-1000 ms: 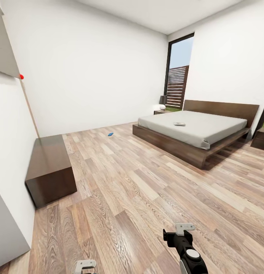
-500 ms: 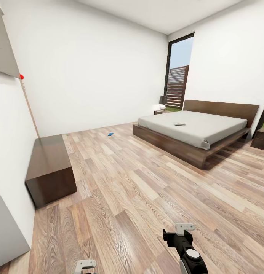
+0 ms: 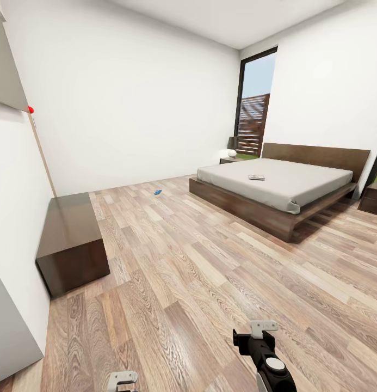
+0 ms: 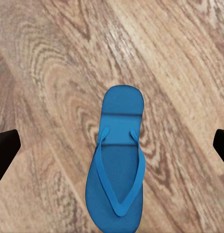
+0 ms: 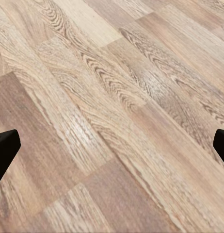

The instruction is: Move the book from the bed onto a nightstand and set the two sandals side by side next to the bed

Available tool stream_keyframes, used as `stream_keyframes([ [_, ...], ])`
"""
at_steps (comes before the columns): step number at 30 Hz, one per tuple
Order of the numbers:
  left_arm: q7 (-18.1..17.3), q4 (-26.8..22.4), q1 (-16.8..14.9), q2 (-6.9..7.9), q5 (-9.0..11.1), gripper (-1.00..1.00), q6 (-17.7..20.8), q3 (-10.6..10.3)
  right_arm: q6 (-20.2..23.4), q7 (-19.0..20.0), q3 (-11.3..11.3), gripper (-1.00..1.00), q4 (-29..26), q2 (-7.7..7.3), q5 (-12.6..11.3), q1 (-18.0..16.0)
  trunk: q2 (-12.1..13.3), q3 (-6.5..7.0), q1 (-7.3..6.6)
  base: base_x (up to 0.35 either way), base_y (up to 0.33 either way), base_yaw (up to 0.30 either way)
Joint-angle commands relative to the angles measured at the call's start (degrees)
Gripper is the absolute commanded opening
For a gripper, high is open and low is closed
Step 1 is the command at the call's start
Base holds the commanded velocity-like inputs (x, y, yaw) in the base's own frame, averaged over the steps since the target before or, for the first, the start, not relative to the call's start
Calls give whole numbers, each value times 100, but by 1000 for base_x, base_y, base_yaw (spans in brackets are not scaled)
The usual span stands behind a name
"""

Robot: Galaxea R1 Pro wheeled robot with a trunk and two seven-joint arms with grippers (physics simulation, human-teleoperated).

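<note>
Tools [image 3: 263,328] both spread wide — nothing shifted, left over sandal [image 4: 118,160], book [image 3: 256,177] on bed [image 3: 275,188].

White walls [image 3: 128,98] and a white ceiling [image 3: 232,16] frame the room, bright and evenly lit. Wood-plank floor [image 3: 199,272] runs everywhere, grain mixed light and dark. A low dark-brown cabinet [image 3: 71,242] sits against the left wall. Far corner, a tall black-framed window [image 3: 253,103] shows sky, a slatted fence, grass.
</note>
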Motion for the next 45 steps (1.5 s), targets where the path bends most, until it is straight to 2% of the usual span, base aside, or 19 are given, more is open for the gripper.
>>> stream_keyframes([
  [1,27,-4,-2,1,57,100,4,-50,34,-32,11,100,-7,-1,1,-3,-2,-6,-1,0,0,0],
  [18,27,-4,-2,1,57,100,-3,-49,18,-37,17,100,-67,12,23,-3,-2,-6,-1,0,0,0],
  [20,27,-4,-2,1,57,100,-4,-49,18,-38,19,100,-99,17,24,-3,-83,-42,43,0,0,0],
  [31,27,-4,-2,1,57,100,-9,-50,64,-40,162,100,-647,30,23,41,-97,-285,71,0,0,0],
  [38,22,-4,-2,1,57,100,-10,-50,107,-47,420,100,-1374,38,26,384,-107,-440,89,0,0,0],
  [40,21,-4,-2,1,57,100,-10,-50,116,-54,560,100,-1660,40,30,531,-109,-485,94,0,0,0],
  [45,19,-4,-2,1,57,100,-11,-50,124,-68,756,100,-1969,41,37,692,-116,-595,107,0,0,0],
])
